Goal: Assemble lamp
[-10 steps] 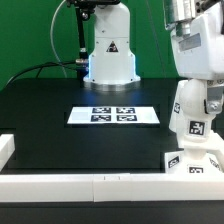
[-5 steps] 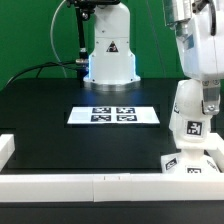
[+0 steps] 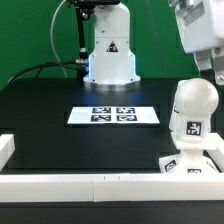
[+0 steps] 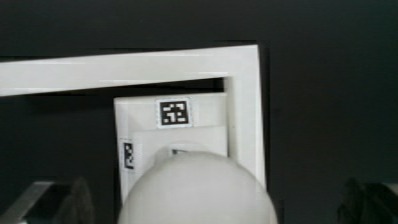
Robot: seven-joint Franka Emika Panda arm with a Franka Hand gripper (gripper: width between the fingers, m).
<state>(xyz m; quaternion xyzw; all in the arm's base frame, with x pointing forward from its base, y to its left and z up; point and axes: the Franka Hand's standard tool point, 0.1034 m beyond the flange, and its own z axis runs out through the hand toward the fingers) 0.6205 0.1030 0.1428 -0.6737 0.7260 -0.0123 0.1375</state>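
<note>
Bulb (image 3: 191, 108) upright on base (image 3: 192, 160), near rails' corner on desk (image 3: 50, 100), exterior view's right. Hand (image 3: 208, 62) above, apart, jaws spread, empty. Bulb likely light, rigid, smooth, round; slippery. Best grip across widest part.

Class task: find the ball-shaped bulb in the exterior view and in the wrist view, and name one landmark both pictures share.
Exterior view: the bulb stands upright on the base at the exterior view's right, near the corner of the border rails.
Wrist view: the bulb is the blurred white dome close to the camera, with the base beyond it.
Shared landmark: the base in the rails' corner.
</note>
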